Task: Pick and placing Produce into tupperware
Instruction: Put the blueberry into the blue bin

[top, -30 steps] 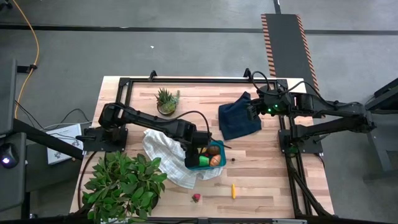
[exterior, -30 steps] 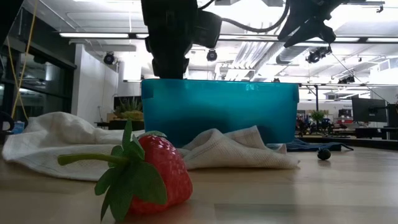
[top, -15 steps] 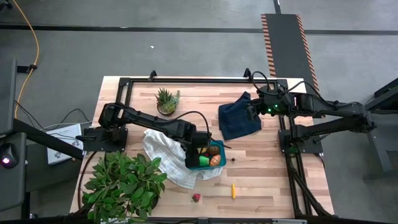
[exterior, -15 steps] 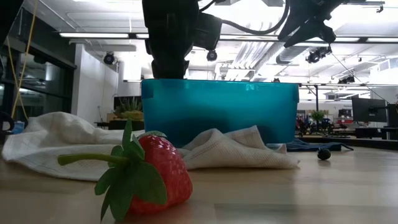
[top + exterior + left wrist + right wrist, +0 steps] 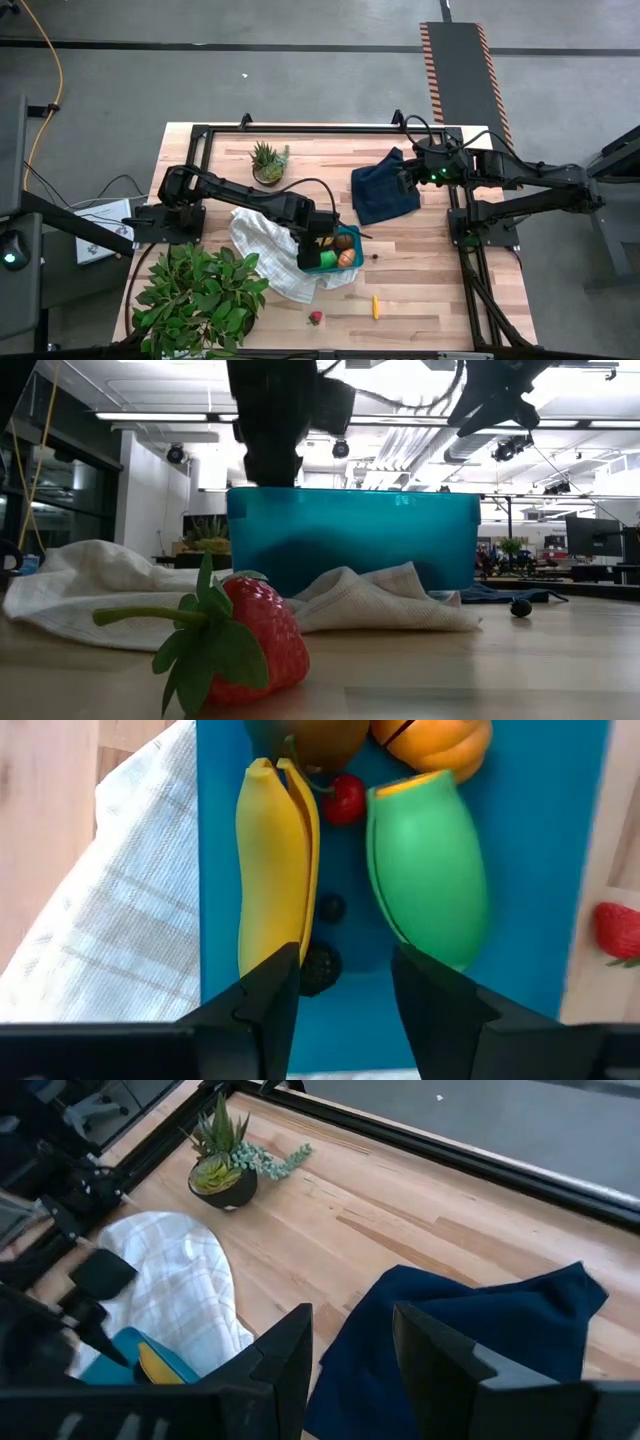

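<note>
The teal tupperware point(image 5: 343, 262) stands on a white cloth, its wall filling the low view point(image 5: 350, 540). Inside it lie a yellow banana point(image 5: 275, 870), a green fruit point(image 5: 430, 870), a brown round one point(image 5: 310, 735), an orange wedge point(image 5: 435, 735), a small red fruit point(image 5: 345, 800) and dark berries point(image 5: 320, 965). My left gripper point(image 5: 345, 965) hovers open over the box, pointing down point(image 5: 318, 245). A red strawberry point(image 5: 250, 640) lies on the table near the front edge point(image 5: 316, 318). A small yellow-orange piece point(image 5: 376, 306) and a dark berry point(image 5: 375, 254) also lie on the wood. My right gripper point(image 5: 350, 1330) waits open above the navy cloth point(image 5: 385, 192).
The white checked cloth point(image 5: 265, 250) spreads left of the box. A potted succulent point(image 5: 267, 162) stands toward the far edge, and a big leafy plant point(image 5: 195, 290) fills the near left corner. A black frame runs along the far and right edges. Bare wood lies right of the box.
</note>
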### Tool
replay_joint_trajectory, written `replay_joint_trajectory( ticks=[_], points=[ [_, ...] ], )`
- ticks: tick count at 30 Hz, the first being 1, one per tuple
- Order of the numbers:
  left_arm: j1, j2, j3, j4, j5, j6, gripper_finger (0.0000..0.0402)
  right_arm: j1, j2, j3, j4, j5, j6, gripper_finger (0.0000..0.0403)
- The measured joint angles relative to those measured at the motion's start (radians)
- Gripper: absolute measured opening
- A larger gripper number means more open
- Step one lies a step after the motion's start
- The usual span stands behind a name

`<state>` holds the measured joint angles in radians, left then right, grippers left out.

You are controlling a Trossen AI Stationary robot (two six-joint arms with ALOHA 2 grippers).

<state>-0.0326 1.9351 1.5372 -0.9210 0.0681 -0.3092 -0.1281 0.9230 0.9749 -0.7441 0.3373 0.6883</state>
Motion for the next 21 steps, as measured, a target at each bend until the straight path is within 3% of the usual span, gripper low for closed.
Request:
replay_joint_trajectory(
  ticks=[8, 14, 21],
  points=[
    [0.009, -0.14, 0.051, 0.016, -0.033, 0.007, 0.011, 0.0, -0.002, 0.0, 0.001, -0.035, -0.066, 0.0133],
    [0.041, -0.299, 0.053, 0.061, -0.145, 0.013, 0.0083, 0.0, -0.005, 0.0, 0.003, -0.106, -0.094, 0.0133],
    [0.093, -0.459, 0.054, 0.092, -0.221, 0.031, 0.0061, 0.025, -0.084, 0.0, 0.001, -0.105, -0.131, 0.0133]
  ],
)
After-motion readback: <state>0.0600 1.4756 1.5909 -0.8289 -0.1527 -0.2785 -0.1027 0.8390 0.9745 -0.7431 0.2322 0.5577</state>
